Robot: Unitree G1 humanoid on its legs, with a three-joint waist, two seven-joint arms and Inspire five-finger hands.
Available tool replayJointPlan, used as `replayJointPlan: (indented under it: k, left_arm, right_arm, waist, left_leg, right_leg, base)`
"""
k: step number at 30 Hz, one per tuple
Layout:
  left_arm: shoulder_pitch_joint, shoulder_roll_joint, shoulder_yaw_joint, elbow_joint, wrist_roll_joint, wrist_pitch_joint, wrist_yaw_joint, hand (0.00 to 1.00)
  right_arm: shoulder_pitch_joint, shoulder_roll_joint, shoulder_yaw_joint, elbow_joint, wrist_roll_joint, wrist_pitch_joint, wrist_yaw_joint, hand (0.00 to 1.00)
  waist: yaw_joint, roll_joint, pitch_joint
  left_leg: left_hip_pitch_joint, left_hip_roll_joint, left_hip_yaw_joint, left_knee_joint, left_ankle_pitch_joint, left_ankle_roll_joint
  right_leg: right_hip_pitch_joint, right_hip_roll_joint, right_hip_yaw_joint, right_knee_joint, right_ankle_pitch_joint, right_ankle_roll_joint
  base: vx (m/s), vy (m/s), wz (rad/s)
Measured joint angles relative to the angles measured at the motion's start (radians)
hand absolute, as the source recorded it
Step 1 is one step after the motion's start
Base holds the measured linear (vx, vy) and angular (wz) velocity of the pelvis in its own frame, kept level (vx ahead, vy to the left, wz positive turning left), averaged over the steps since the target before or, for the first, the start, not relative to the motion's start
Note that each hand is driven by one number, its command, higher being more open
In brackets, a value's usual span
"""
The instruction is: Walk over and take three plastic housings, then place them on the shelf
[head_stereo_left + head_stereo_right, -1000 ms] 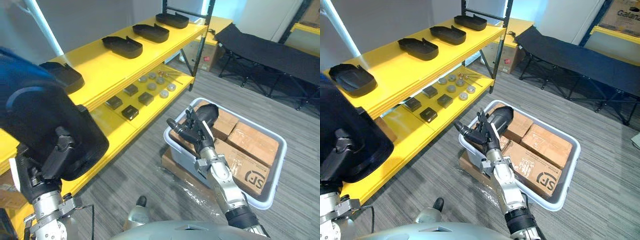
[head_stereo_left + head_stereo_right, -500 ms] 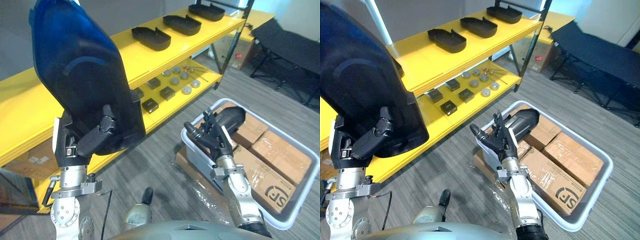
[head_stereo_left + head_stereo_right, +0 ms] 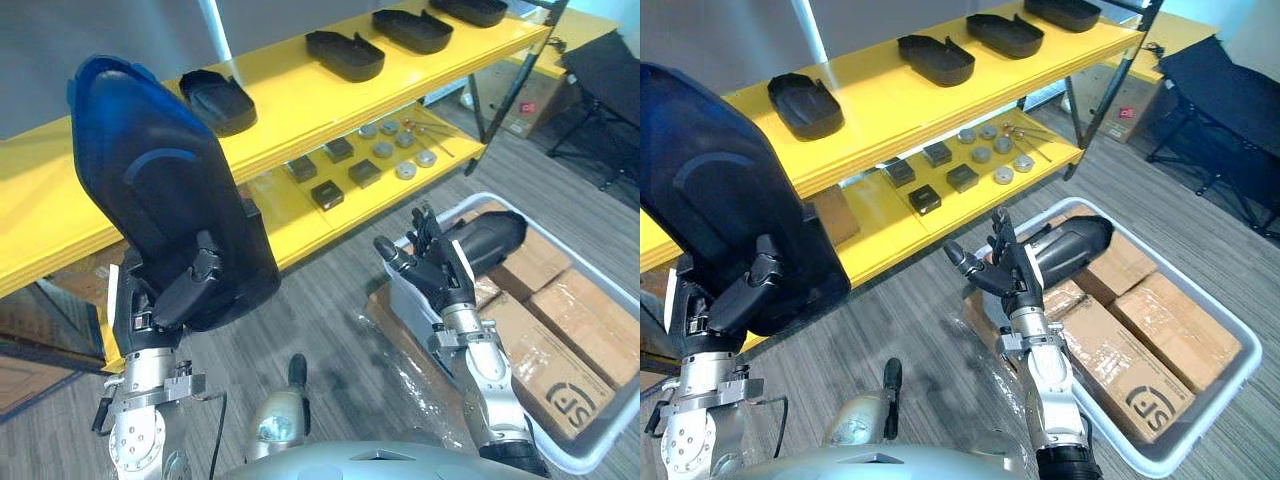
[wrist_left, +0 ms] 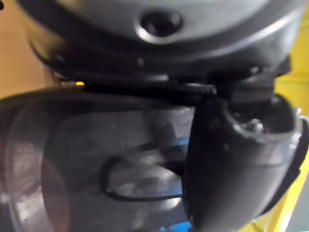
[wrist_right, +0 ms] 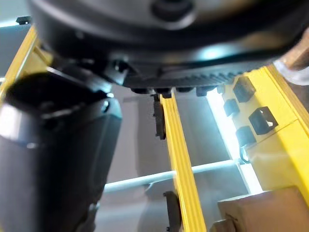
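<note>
- Your left hand [image 3: 160, 300] has its fingers and thumb curled round a large dark housing [image 3: 160, 190]. It holds it upright and high, probably so that it clears the shelf edge.
- The top board of the yellow shelf [image 3: 290, 105] carries a row of housings [image 3: 345, 55]. A bare stretch of board near the held one looks like a sensible landing spot.
- Your right hand [image 3: 435, 270] hovers with its fingers straight and spread, gripping nothing. It is just in front of another housing [image 3: 490, 235], which rests on cardboard boxes [image 3: 560, 340] in the grey bin [image 3: 605, 440].
- Placing seems to be under way, so tilt the held housing flat before you lower it.
</note>
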Motion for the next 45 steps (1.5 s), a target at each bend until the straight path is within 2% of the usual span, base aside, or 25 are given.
replayJointPlan:
  k: [2,3,4,5,6,8,9,10,11,13,14,16,17,19,20,22,25,30,32,33,34,35,36,40,45]
  left_arm:
    - [-0.011,0.0,0.02,0.0,0.0,0.0,-0.008,0.0]
    - [-0.013,0.002,0.032,-0.001,0.0,0.0,-0.015,0.0]
    - [-0.02,-0.002,0.037,0.0,0.001,0.001,-0.02,0.0]
    - [-0.048,-0.013,0.038,0.005,0.002,0.01,-0.023,0.0]
    - [-0.073,-0.006,0.045,0.004,0.002,0.011,-0.029,0.0]
    - [-0.086,0.005,0.056,0.004,0.002,0.011,-0.022,0.0]
    - [-0.091,0.007,0.059,0.004,0.002,0.012,-0.008,0.0]
    - [-0.098,0.007,0.066,0.004,0.002,0.012,0.001,0.0]
    - [-0.104,0.007,0.067,0.004,0.002,0.013,0.001,0.0]
    - [-0.146,0.019,0.067,0.004,0.001,0.019,0.0,0.0]
    - [-0.159,0.023,0.066,0.005,0.001,0.024,0.0,0.0]
    - [-0.177,0.031,0.058,0.01,0.001,0.025,0.0,0.0]
    - [-0.177,0.031,0.055,0.01,0.001,0.025,0.0,0.0]
    - [-0.176,0.04,0.049,0.01,0.001,0.025,-0.002,0.0]
    - [-0.173,0.019,0.042,0.024,0.001,0.029,-0.005,0.0]
    - [-0.165,0.006,0.033,0.021,0.001,0.03,-0.025,0.0]
    - [-0.164,0.001,0.027,0.019,0.001,0.03,-0.027,0.0]
    - [-0.155,-0.004,0.028,0.015,0.002,0.03,0.005,0.0]
    - [-0.155,-0.017,0.024,0.006,0.002,0.03,0.017,0.0]
    - [-0.162,-0.019,0.003,-0.008,0.002,0.03,0.015,0.0]
    - [-0.168,-0.019,-0.012,-0.018,0.002,0.03,0.004,0.0]
    - [-0.169,-0.017,-0.037,-0.043,0.002,0.028,-0.025,0.0]
    - [-0.173,-0.017,-0.058,-0.058,0.002,0.024,-0.052,0.0]
    - [-0.176,0.003,-0.062,-0.058,-0.026,0.022,-0.066,0.0]
    - [-0.115,0.001,-0.022,-0.049,-0.182,0.043,-0.077,0.0]
  right_arm:
    - [0.001,0.022,-0.006,0.0,-0.001,-0.016,-0.031,1.0]
    - [0.002,0.031,-0.01,0.0,-0.008,-0.019,-0.05,1.0]
    - [-0.001,0.029,-0.011,0.0,-0.008,-0.024,-0.056,1.0]
    - [-0.006,0.018,-0.017,0.001,-0.007,-0.033,-0.073,1.0]
    - [-0.009,0.022,-0.029,0.001,-0.009,-0.034,-0.085,1.0]
    - [-0.02,0.032,-0.031,0.011,-0.022,-0.035,-0.099,1.0]
    - [-0.028,0.042,-0.037,0.014,-0.049,-0.042,-0.103,1.0]
    - [-0.028,0.044,-0.042,0.012,-0.05,-0.059,-0.103,1.0]
    - [-0.028,0.045,-0.048,0.009,-0.05,-0.062,-0.105,1.0]
    - [-0.026,0.05,-0.097,-0.009,-0.049,-0.063,-0.113,1.0]
    - [-0.025,0.05,-0.114,-0.013,-0.049,-0.063,-0.116,1.0]
    - [-0.016,0.049,-0.175,-0.024,-0.047,-0.063,-0.135,1.0]
    - [-0.008,0.05,-0.185,-0.033,-0.046,-0.063,-0.141,1.0]
    - [0.021,0.05,-0.205,-0.068,-0.044,-0.063,-0.143,1.0]
    - [0.01,0.024,-0.208,-0.072,-0.043,-0.059,-0.139,1.0]
    - [0.002,0.005,-0.208,-0.085,-0.04,-0.06,-0.134,1.0]
    - [-0.017,0.01,-0.205,-0.087,-0.023,-0.06,-0.106,1.0]
    - [-0.033,0.016,-0.17,-0.093,0.045,-0.06,-0.053,1.0]
    - [-0.031,0.028,-0.165,-0.093,0.043,-0.06,-0.03,1.0]
    - [-0.026,0.04,-0.168,-0.1,0.037,-0.06,-0.027,1.0]
    - [-0.023,0.048,-0.179,-0.111,0.032,-0.059,-0.032,1.0]
    - [-0.02,0.059,-0.189,-0.12,0.029,-0.058,-0.051,1.0]
    - [-0.021,0.05,-0.197,-0.125,0.011,-0.06,-0.07,1.0]
    - [-0.029,0.05,-0.191,-0.125,-0.047,-0.06,-0.068,1.0]
    - [-0.021,0.056,-0.195,-0.123,-0.039,-0.065,-0.08,1.0]
  waist:
    - [0.009,-0.028,-0.011]
    - [0.016,-0.052,-0.023]
    - [0.014,-0.058,-0.028]
    - [0.011,-0.049,-0.03]
    - [0.012,-0.05,-0.03]
    - [0.009,-0.054,-0.028]
    - [-0.005,-0.05,-0.026]
    - [-0.02,-0.043,-0.024]
    - [-0.025,-0.04,-0.023]
    - [-0.047,-0.036,-0.023]
    - [-0.051,-0.036,-0.023]
    - [-0.088,-0.037,-0.024]
    - [-0.095,-0.04,-0.025]
    - [-0.096,-0.079,-0.041]
    - [-0.081,-0.053,-0.048]
    - [-0.079,-0.013,-0.059]
    - [-0.069,-0.01,-0.061]
    - [-0.054,-0.012,-0.063]
    - [-0.059,-0.013,-0.064]
    - [-0.078,-0.016,-0.065]
    - [-0.09,-0.014,-0.064]
    - [-0.099,-0.011,-0.066]
    - [-0.106,-0.002,-0.069]
    - [-0.09,0.003,-0.07]
    - [-0.085,-0.006,-0.071]
  left_leg:
    - [-0.014,-0.046,0.003,0.022,-0.033,0.009]
    - [-0.014,-0.082,0.006,0.032,-0.064,0.02]
    - [-0.013,-0.09,-0.002,0.037,-0.075,0.023]
    - [-0.013,-0.11,-0.028,0.058,-0.088,0.037]
    - [0.012,-0.12,-0.041,0.054,-0.096,0.047]
    - [0.075,-0.126,-0.064,0.022,-0.118,0.071]
    - [0.118,-0.124,-0.083,0.004,-0.131,0.085]
    - [0.151,-0.114,-0.103,-0.003,-0.144,0.093]
    - [0.166,-0.108,-0.11,-0.009,-0.15,0.091]
    - [0.186,-0.093,-0.146,-0.015,-0.17,0.087]
    - [0.187,-0.093,-0.157,-0.014,-0.178,0.086]
    - [0.208,-0.094,-0.205,-0.003,-0.198,0.067]
    - [0.21,-0.098,-0.21,0.009,-0.207,0.063]
    - [0.213,-0.131,-0.201,0.048,-0.263,0.039]
    - [0.209,-0.108,-0.186,0.086,-0.303,0.022]
    - [0.205,-0.049,-0.124,0.112,-0.332,0.007]
    - [0.246,-0.016,-0.099,0.076,-0.334,0.003]
    - [0.245,-0.024,-0.106,0.056,-0.331,0.003]
    - [0.234,-0.03,-0.087,0.057,-0.322,-0.004]
    - [0.21,-0.03,0.008,0.057,-0.301,-0.012]
    - [0.202,-0.021,0.086,0.052,-0.299,-0.001]
    - [0.209,0.037,0.276,0.049,-0.301,0.018]
    - [0.216,0.069,0.384,0.043,-0.253,-0.005]
    - [0.216,0.002,0.305,0.012,-0.223,0.02]
    - [0.241,-0.015,0.336,-0.022,-0.211,0.023]
  right_leg:
    - [0.021,-0.026,-0.001,-0.037,0.005,0.022]
    - [0.056,-0.04,-0.003,-0.072,0.024,0.041]
    - [0.055,-0.052,0.001,-0.039,0.048,0.048]
    - [0.007,-0.086,0.031,0.1,0.085,0.002]
    - [-0.065,-0.119,0.084,0.258,0.153,-0.053]
    - [-0.133,-0.15,0.15,0.432,0.271,-0.067]
    - [-0.183,-0.146,0.188,0.525,0.212,-0.079]
    - [-0.221,-0.121,0.196,0.534,0.153,-0.077]
    - [-0.241,-0.102,0.196,0.51,0.132,-0.08]
    - [-0.324,0.0,0.239,0.305,0.108,-0.092]
    - [-0.338,0.024,0.26,0.247,0.111,-0.088]
    - [-0.362,0.083,0.328,0.063,0.138,-0.063]
    - [-0.355,0.087,0.333,0.022,0.156,-0.062]
    - [-0.316,0.079,0.336,-0.077,0.346,-0.085]
    - [-0.284,0.096,0.318,-0.12,0.331,-0.075]
    - [-0.23,0.152,0.296,-0.207,0.348,-0.093]
    - [-0.183,0.19,0.297,-0.267,0.356,-0.104]
    - [-0.166,0.188,0.292,-0.313,0.367,-0.097]
    - [-0.136,0.17,0.249,-0.341,0.373,-0.09]
    - [-0.114,0.143,0.177,-0.349,0.375,-0.088]
    - [-0.1,0.129,0.135,-0.349,0.375,-0.088]
    - [-0.076,0.116,0.066,-0.345,0.374,-0.088]
    - [-0.061,0.102,0.026,-0.335,0.37,-0.085]
    - [-0.038,0.052,0.029,-0.312,0.349,-0.079]
    - [-0.035,0.045,0.061,-0.338,0.355,-0.07]
  base:
    - [0.22,0.153,0.38]
    - [0.27,0.112,0.44]
    - [0.32,0.136,0.62]
    - [0.31,0.154,0.66]
    - [0.29,0.18,0.63]
    - [0.3,0.105,0.26]
    - [0.42,0.082,0.31]
    - [0.33,0.058,0.31]
    - [0.36,0.055,0.35]
    - [0.25,-0.001,0.44]
    - [0.25,-0.067,0.63]
    - [0.27,-0.126,0.71]
    - [0.27,-0.154,0.68]
    - [0.25,-0.173,0.33]
    - [0.28,-0.201,-0.01]
    - [0.3,-0.172,-0.05]
    - [0.18,-0.084,-0.11]
    - [0.07,0.016,0.04]
    - [0.02,0.042,0.71]
    - [-0.01,0.041,1.33]
    - [-0.03,0.076,1.84]
    - [-0.02,0.074,1.84]
    - [-0.01,0.14,1.59]
    - [0.0,0.167,0.8]
    - [-0.05,0.057,-0.17]
